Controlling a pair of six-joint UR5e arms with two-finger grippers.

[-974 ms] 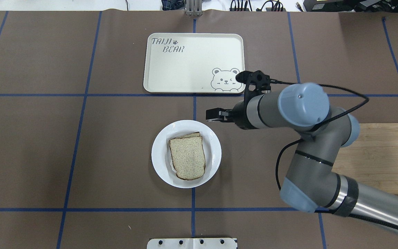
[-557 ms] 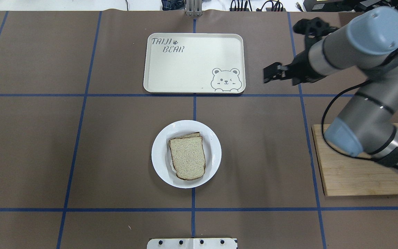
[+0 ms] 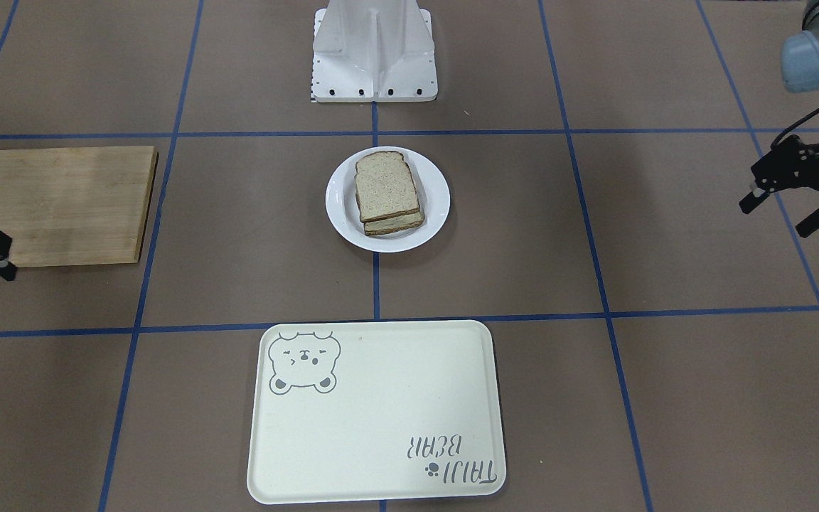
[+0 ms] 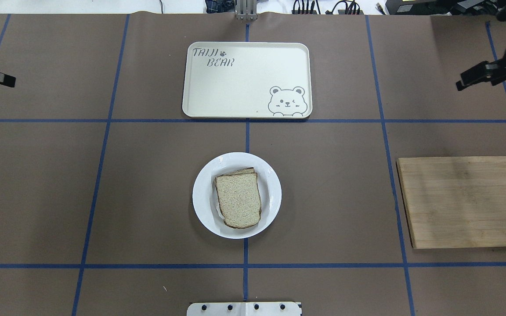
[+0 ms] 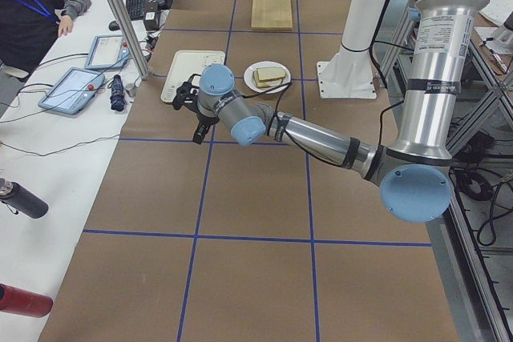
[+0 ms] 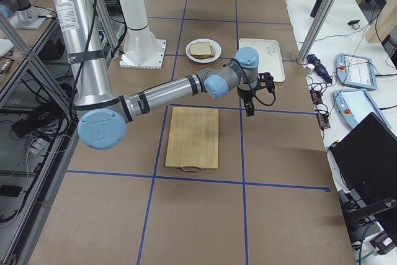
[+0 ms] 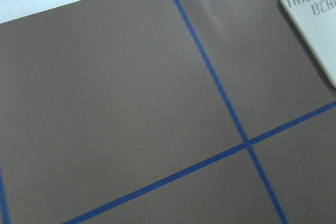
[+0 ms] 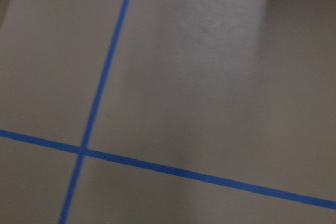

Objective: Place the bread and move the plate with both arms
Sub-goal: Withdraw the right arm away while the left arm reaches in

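Note:
The round white plate (image 4: 202,193) sits at the middle of the table. On it lies the bread (image 4: 238,199), a plain tan slice with a dark crust, stacked on a second slice whose edge shows at the far side. The same plate (image 3: 434,203) and bread (image 3: 384,186) appear in the front-facing view. My left gripper (image 3: 775,217) hovers far out at the robot's left with its fingers spread and nothing between them. My right gripper (image 4: 464,83) hangs far to the right, beyond the wooden board, open and holding nothing. Both wrist views show mostly brown table and blue tape.
A cream rectangular tray (image 4: 246,79) with a bear drawing lies beyond the plate. A wooden cutting board (image 4: 464,202) lies at the right. The white robot base (image 3: 374,50) stands on the near side. A seated person (image 5: 32,14) and tablets are beside the table's far edge.
My right arm has swung away from beside the plate to the far right, uncovering the wooden board. My left gripper has come into view at the left edge. Plate and bread stayed put.

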